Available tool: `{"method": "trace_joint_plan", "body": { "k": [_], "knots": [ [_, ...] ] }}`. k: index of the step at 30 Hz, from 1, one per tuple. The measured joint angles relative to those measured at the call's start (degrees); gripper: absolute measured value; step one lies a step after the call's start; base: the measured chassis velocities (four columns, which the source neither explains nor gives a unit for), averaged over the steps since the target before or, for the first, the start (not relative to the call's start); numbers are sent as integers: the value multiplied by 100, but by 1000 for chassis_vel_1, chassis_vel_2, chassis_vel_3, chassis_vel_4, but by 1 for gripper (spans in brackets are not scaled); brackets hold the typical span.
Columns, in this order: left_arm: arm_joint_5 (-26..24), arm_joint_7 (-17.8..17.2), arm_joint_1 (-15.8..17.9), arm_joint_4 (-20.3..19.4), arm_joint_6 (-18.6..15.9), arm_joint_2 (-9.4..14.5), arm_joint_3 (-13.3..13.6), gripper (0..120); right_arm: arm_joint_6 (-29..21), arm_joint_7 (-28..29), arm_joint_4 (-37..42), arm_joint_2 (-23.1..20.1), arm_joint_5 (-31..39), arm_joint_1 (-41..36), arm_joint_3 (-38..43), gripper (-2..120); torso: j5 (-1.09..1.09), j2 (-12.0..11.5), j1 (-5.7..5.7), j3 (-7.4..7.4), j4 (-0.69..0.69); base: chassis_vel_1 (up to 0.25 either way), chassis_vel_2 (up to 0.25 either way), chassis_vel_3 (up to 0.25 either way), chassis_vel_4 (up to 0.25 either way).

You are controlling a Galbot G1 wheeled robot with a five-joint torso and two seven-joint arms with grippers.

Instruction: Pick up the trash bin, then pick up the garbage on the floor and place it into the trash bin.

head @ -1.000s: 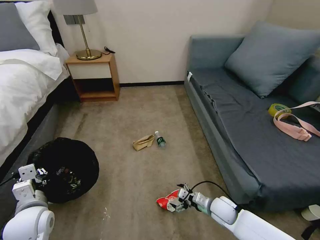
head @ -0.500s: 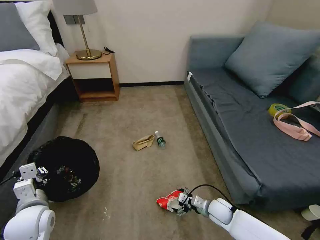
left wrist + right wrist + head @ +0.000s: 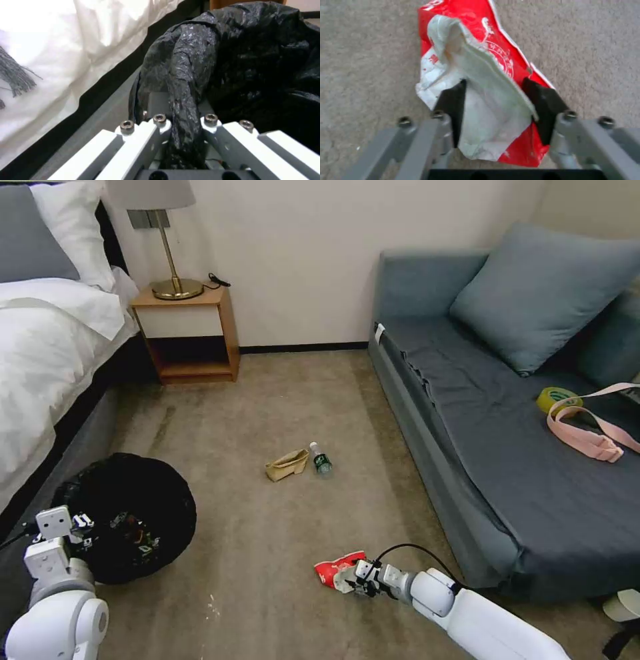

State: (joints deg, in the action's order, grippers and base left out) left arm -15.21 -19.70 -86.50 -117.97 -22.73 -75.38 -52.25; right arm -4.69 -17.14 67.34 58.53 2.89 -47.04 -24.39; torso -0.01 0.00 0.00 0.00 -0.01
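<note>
The trash bin (image 3: 133,513), lined with a crinkly black bag, stands at the lower left beside the bed. My left gripper (image 3: 79,523) is shut on its bag-covered rim (image 3: 185,100). The garbage lies on the carpet. A red-and-white wrapper (image 3: 333,570) is in the near middle, with my right gripper (image 3: 350,579) low over its near end. In the right wrist view the wrapper (image 3: 480,75) sits between the black pads (image 3: 453,107), and the gripper (image 3: 494,81) is closing. Farther out lie a tan paper bag (image 3: 287,465) and a small green-labelled bottle (image 3: 321,459).
A bed (image 3: 40,367) runs along the left, with a wooden nightstand (image 3: 190,337) and a lamp at the back wall. A grey-blue sofa (image 3: 520,447) fills the right side and carries a tape roll (image 3: 557,399) and a pink strap. Open carpet lies between them.
My right gripper has sunk toward the floor and slid over the near end of the red-and-white wrapper. The left arm and the bin have barely shifted.
</note>
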Motion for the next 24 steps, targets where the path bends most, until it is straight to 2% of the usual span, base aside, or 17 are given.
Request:
{"method": "trace_joint_plan", "body": {
  "k": [2,4,7,11,15,17,19,24],
  "knots": [
    [-1,1,-1,-5,0,-6,4,3,3,-6,-6,41,-2,17,5,29,0,0,0,0,1,0,0,0,0],
    [-1,1,-2,-8,0,-9,5,3,4,-6,-6,51,-2,20,8,26,0,0,0,0,1,0,0,0,0],
    [-1,2,-22,-19,0,-14,5,3,19,-9,-48,142,-6,64,41,10,0,0,0,0,0,0,0,0,0],
    [-6,6,-49,-31,0,-12,-22,3,53,-11,-139,312,-29,154,138,0,1,0,0,0,0,0,0,0,0],
    [-12,9,-62,-43,2,-5,-43,3,94,0,-265,567,-34,351,274,0,0,0,0,0,-1,0,0,0,0],
    [-24,22,-50,-51,3,13,-76,3,137,66,-495,1019,-1,773,469,0,0,0,0,0,2,0,0,0,0],
    [-24,23,-47,-51,3,20,-78,3,142,96,-552,1128,40,898,486,0,1,0,0,1,2,0,0,0,0],
    [29,62,-48,-23,13,19,-7,3,82,259,-416,1481,512,1681,35,0,0,-1,0,0,0,0,0,0,0]
  ]
}}
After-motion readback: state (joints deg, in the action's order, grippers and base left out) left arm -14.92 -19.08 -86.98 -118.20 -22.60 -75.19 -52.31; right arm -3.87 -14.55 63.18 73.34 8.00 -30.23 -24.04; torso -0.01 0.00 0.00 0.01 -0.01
